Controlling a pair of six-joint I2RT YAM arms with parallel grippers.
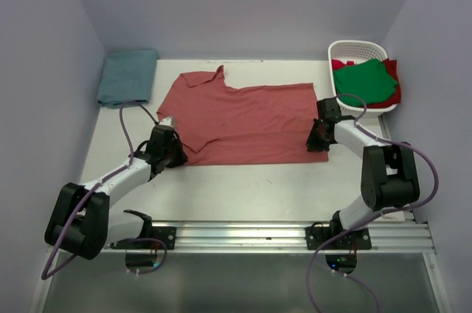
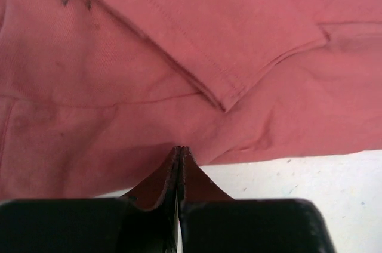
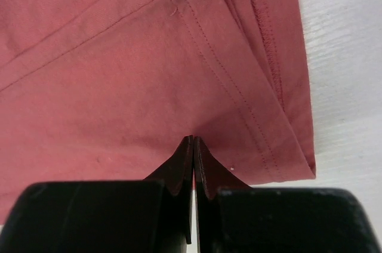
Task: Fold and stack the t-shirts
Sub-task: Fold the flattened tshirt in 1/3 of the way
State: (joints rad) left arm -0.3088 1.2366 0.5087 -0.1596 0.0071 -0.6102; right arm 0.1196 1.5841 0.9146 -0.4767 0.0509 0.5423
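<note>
Brick-red t-shirt (image 1: 243, 117) is touched at its 8 and 4 o'clock corners by jaws pressed together, and nothing would be lifted if no cloth is caught.

Right gripper (image 3: 192, 141): 2 fingers pressed flat together, no gap between them, tips down against the brick-red shirt (image 3: 119, 74). Can't tell whether any cloth is caught between them. The shirt fills most of the frame, left to centre. A hem (image 3: 239, 92) with 2 parallel rows of stitching runs diagonally from top centre to lower right, and a second folded edge lies just right of it. The cloth ends in a corner at lower right, just beside the fingertips. White table (image 3: 346, 56) is bare along the right side.
</note>
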